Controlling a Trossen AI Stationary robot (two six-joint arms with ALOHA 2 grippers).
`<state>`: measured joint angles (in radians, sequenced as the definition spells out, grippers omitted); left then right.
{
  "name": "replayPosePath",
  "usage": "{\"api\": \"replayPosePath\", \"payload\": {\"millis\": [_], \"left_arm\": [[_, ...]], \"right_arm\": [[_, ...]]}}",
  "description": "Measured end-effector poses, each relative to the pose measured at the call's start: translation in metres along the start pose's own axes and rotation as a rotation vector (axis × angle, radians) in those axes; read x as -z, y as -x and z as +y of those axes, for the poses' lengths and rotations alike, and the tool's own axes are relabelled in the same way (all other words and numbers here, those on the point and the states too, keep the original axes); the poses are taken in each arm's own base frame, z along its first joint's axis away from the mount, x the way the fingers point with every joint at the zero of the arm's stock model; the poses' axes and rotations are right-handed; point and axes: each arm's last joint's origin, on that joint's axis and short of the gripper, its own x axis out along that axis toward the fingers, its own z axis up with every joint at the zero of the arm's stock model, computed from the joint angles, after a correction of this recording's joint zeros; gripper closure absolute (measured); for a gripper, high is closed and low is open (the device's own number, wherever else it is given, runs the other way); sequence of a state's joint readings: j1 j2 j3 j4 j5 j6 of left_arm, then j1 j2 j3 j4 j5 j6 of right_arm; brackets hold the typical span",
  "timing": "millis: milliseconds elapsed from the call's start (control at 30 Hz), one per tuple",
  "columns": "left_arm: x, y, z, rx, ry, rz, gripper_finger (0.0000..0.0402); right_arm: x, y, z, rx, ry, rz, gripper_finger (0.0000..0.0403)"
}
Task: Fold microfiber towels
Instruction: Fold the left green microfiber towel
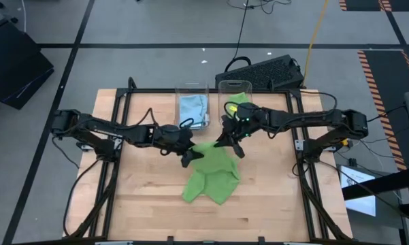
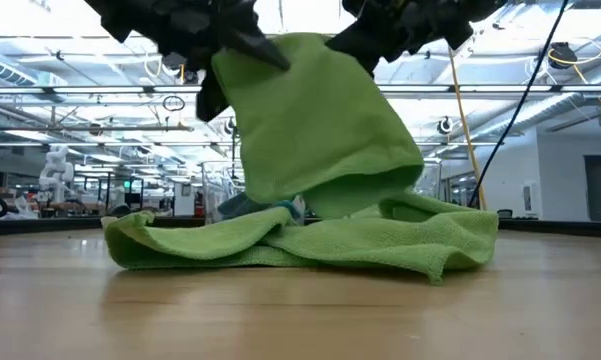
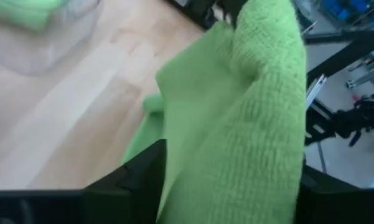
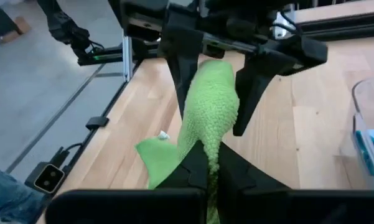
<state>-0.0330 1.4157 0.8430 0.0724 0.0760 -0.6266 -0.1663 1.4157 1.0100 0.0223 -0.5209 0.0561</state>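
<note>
Mid-fold: green towel [image 1: 212, 175] lifted off counter [image 1: 143, 204], right gripper [image 1: 231, 144] clenched on it, left gripper [image 1: 188, 158] still closing around it; flattening left.

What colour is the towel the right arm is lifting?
Lime green towel, clearest in the low view.

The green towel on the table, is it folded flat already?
No. The green towel lies crumpled, one edge lifted by the right end effector.
</note>
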Motion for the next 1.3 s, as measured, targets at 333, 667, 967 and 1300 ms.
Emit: {"api": "replayPosePath", "payload": {"millis": [333, 667, 967, 1300], "left_arm": [[-0.008, 0.015, -0.002, 0.014, -0.036, -0.029, 0.0384], [-0.008, 0.041, -0.039, 0.224, 0.089, -0.072, 0.0394], [-0.003, 0.058, -0.094, 0.560, 0.330, -0.171, 0.0396], [0.023, 0.037, -0.073, 0.207, 0.141, 0.001, 0.0395]], "right_arm": [[-0.003, 0.004, 0.001, -0.001, -0.069, -0.017, 0.0403], [-0.021, 0.013, 0.021, -0.125, -0.183, -0.130, 0.0403], [-0.041, 0.008, 0.064, -0.463, -0.389, -0.208, 0.0401], [-0.013, -0.015, 0.043, -0.196, -0.400, -0.082, 0.0400]]}}
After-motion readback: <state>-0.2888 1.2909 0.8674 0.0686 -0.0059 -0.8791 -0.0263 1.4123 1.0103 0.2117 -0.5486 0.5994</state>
